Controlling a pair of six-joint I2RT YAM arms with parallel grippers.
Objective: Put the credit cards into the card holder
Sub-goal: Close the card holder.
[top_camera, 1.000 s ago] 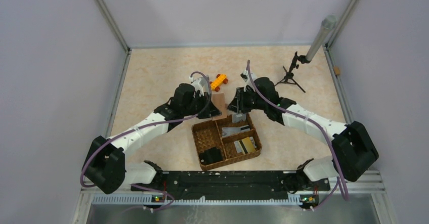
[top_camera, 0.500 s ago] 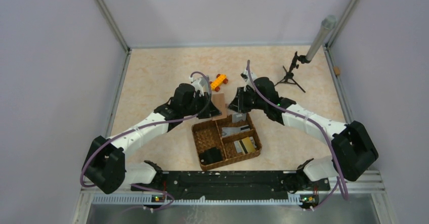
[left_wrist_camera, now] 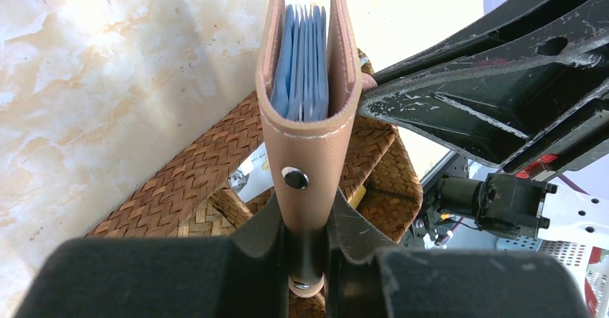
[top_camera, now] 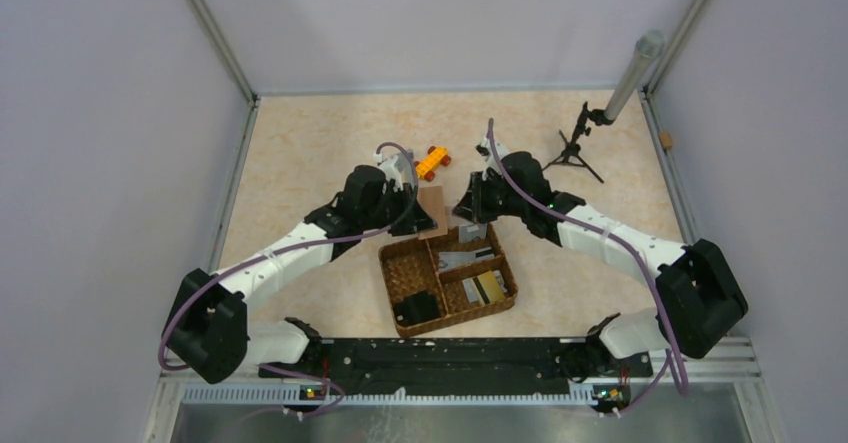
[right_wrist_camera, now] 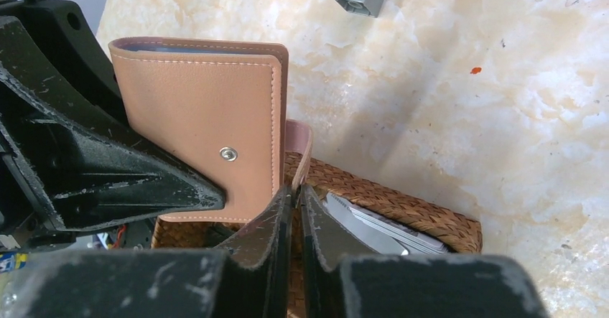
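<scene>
Right jaws closed onto card holder (right_wrist_camera: 194,117) | tan leather, blue pockets

Card holder (top_camera: 432,207) above basket (top_camera: 388,281) rim; cards (top_camera: 484,286), seemingly, in right compartments.

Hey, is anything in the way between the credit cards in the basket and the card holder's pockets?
Nothing visible blocks the pockets of the card holder; the left tool holds it, mouth open. The right tool pinches its flap by the basket holding the cards.
</scene>
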